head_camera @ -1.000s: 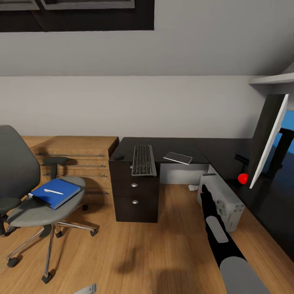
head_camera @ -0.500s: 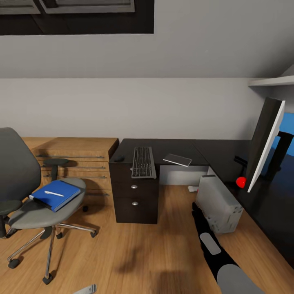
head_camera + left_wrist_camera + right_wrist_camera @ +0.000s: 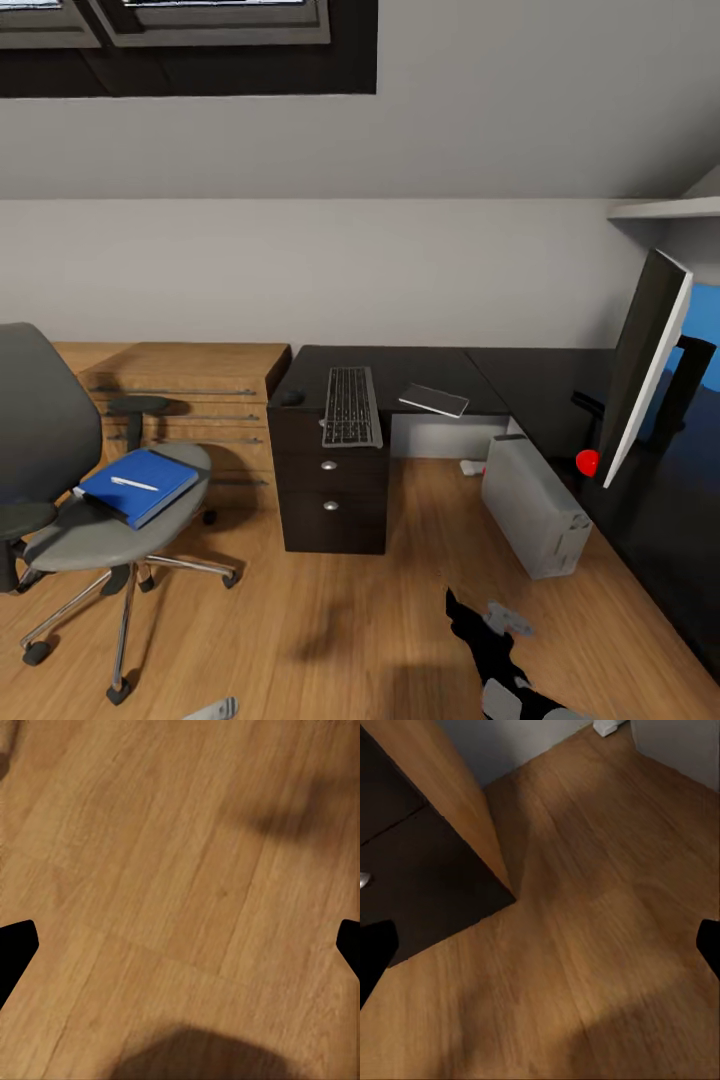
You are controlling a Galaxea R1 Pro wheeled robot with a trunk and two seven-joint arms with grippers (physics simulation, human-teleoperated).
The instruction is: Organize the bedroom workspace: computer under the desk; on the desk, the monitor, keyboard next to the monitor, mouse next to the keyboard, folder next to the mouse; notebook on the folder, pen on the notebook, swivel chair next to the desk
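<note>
Two surfaces carry the work items: the black L-shaped tabletop (image 3: 420, 362) and the swivel chair (image 3: 95, 520) on the light wood floor (image 3: 330, 620) of the attic bedroom, below a sloped ceiling with a skylight (image 3: 190, 25). On the tabletop, the keyboard (image 3: 350, 405) lies over the drawer unit, the mouse (image 3: 290, 397) just beside it near the wooden chest (image 3: 185, 385), and the notebook (image 3: 434, 399) on the keyboard's other side. The monitor (image 3: 645, 385) stands on the tabletop's side wing. The computer (image 3: 535, 503) sits on the floor, tilted, beside that wing. The blue folder (image 3: 138, 484) rests on the chair seat with the pen (image 3: 133, 484) on top. Compared with one second ago, the right arm (image 3: 490, 650) has drawn back from the computer toward the robot, and the view has tilted upward slightly. Each wrist view shows fingertips set wide apart over bare floor: left tool (image 3: 180, 945) wide, right tool (image 3: 540, 952) wide.
</note>
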